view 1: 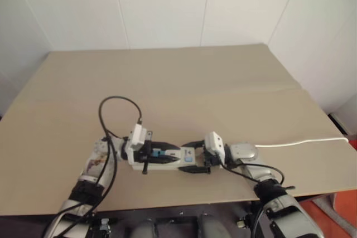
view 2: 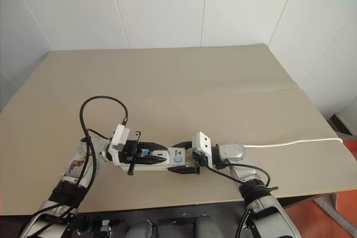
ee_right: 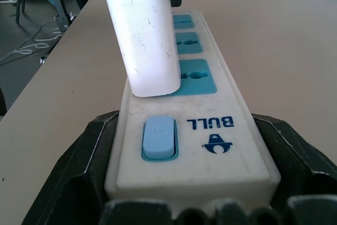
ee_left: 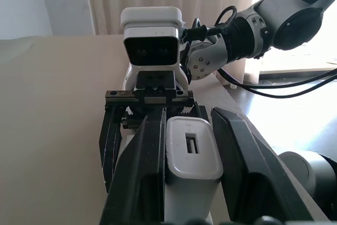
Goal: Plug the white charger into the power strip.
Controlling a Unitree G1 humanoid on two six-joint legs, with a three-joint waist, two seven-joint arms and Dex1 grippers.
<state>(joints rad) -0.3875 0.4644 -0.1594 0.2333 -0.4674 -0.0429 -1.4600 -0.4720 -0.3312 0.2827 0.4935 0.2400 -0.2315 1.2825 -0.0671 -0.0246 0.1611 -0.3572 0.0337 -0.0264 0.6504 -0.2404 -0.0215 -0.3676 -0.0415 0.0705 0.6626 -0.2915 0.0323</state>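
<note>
1. White wall panels are standing behind a wide tan table (view 1: 223, 82), which is running almost edge to edge in both head views.
2. Near the front edge of the table, the power strip (ee_right: 210, 130) is lying flat, held between the two arms that are reaching in from either side.
3. The right gripper (view 2: 187, 158) is clasping the switch end of the strip, its black fingers (ee_right: 79, 162) spread wide and pressing against both long sides.
4. The left gripper (view 1: 167, 154) is closing on the white charger (ee_left: 190, 154), one black finger (ee_left: 142, 167) against each flat side.
5. Seen from the right wrist, the charger (ee_right: 145, 35) is tilted over the strip, its lower end at the nearest blue socket panel (ee_right: 197, 77); whether it is touching the panel cannot be told.
6. That same view is also showing the small blue switch (ee_right: 159, 138) and a blue printed logo (ee_right: 213, 133), which are only faint specks from the head.
7. The left wrist view is looking along the charger towards the right gripper's white camera housing (ee_left: 152, 38), facing it head-on.
8. From the head, a white cord (view 1: 304, 141) is trailing away across the table to its right edge.
9. A black cable (view 1: 120, 112) is looping up above the left wrist.
</note>
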